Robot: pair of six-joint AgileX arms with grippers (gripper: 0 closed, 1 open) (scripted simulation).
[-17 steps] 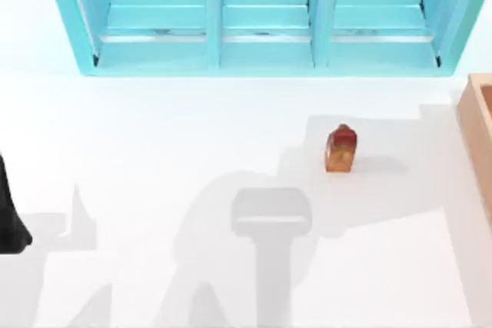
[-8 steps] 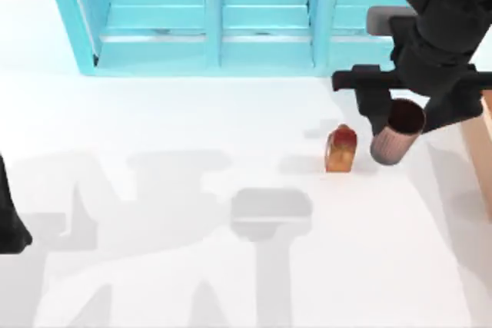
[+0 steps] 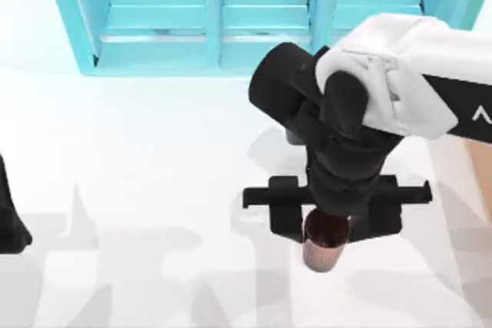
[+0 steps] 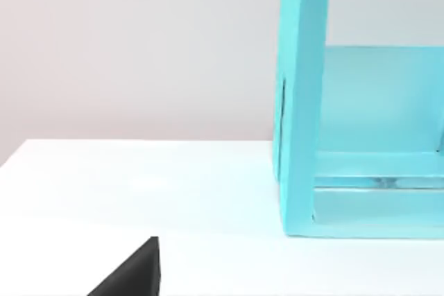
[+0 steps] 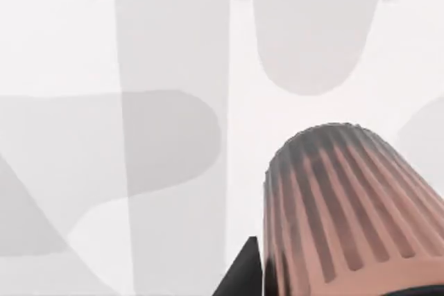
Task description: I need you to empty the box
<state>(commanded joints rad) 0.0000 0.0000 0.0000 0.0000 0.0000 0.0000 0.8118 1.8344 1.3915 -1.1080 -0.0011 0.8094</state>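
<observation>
- The right tool [image 3: 327, 228] hangs over the middle-right of the counter [image 3: 138, 159], clamped on a ribbed brown cup [image 3: 323, 245] that points down and toward the near edge.
- In the right wrist view the cup [image 5: 340, 206] sits tilted, its ribbed wall slanting above bare counter [image 5: 139, 67], not touching it as far as I can tell.
- The box [image 3: 486, 190] shows as a thin tan sliver at the counter's right edge, largely behind the right arm; what is left inside cannot be told.
- Risk: the cup is held at a slant, so letting go from height would likely tip it and let it roll, perhaps off the near edge. The cause would be opening before its base meets the counter.
- Risk: the ribs give narrow contact, so the cup may twist in the grip if the arm swings fast.
- The turquoise shelf [image 3: 261, 21] stands along the far side, well apart from the cup; it blocks nothing below the tool, though the arm's elbow passes near its front.
- The left tool [image 3: 9, 220] is parked at the left edge; whether its fingers are apart or together I cannot tell. Its wrist view shows the shelf end [image 4: 305, 102].
</observation>
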